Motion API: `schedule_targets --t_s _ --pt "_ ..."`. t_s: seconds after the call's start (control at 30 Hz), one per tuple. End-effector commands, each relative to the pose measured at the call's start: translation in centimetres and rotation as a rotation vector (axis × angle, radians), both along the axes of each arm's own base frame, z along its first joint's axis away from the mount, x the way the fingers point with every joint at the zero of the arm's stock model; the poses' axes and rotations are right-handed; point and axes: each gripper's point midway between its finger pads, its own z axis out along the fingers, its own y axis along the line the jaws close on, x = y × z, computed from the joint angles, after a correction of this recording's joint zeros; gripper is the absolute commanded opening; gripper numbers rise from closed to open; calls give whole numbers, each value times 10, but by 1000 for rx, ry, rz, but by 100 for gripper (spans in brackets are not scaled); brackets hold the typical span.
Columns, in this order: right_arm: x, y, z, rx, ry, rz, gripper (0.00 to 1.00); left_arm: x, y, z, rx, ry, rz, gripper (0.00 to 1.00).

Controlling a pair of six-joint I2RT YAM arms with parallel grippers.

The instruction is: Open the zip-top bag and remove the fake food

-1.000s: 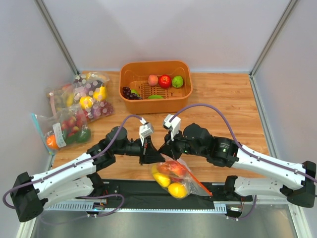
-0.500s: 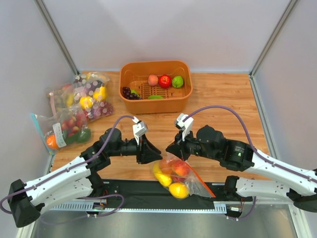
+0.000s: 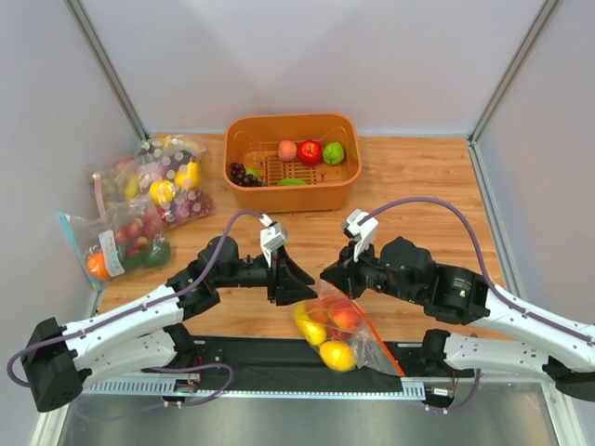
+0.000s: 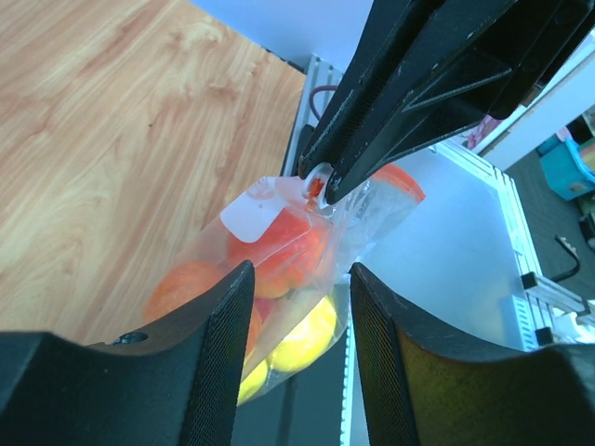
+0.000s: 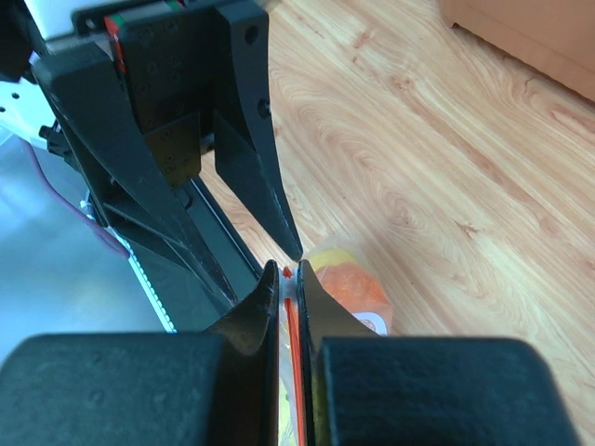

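The zip-top bag [image 3: 361, 342] hangs by its top at the table's near edge, clear, with an orange-red zip strip [image 5: 290, 311] and a white label [image 4: 249, 216]. Inside it lies the fake food [image 3: 335, 354]: yellow lemon-like pieces below, orange and red pieces [image 3: 344, 318] above. My right gripper [image 3: 327, 279] is shut on the bag's top corner, its fingers pressed flat against the zip strip. My left gripper [image 3: 299, 284] stands open just left of the bag, and in the left wrist view its jaws frame the bag [image 4: 279, 243] without touching it.
An orange basket [image 3: 294, 199] at the back holds a peach, a red apple, a green fruit and purple grapes. Two other filled bags [image 3: 165, 178] [image 3: 119, 245] lie at the table's left edge. Bare wood lies between basket and arms.
My left gripper has opened, let go of the bag's top and risen slightly. The right gripper has carried the bag a little to the right, staying shut on it.
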Motion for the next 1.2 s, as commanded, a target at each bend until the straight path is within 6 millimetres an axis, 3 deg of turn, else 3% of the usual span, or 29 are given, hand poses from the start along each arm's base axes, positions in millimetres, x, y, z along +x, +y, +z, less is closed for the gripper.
schedule_targets --t_s 0.0,0.13,0.43,0.67,0.9,1.0,1.17 --pt "3 -6 12 51 -13 -46 0 -6 -14 36 -103 -62 -57 54" --pt "1 -5 15 79 -6 -42 0 -4 -24 32 -101 -44 -70 55" --pt "-2 -4 6 86 22 -42 0 0 -34 47 -192 -46 -63 55" --pt "0 -9 13 118 17 -64 0 -4 -40 37 -177 -18 -93 47" --pt "0 -14 16 130 14 -79 1 -8 -44 33 -175 -10 -109 48" --pt "-1 -13 16 130 18 -76 0 -7 -46 34 -178 -9 -109 37" --pt "-2 -15 14 126 23 -76 0 -9 -49 32 -177 -7 -124 9"
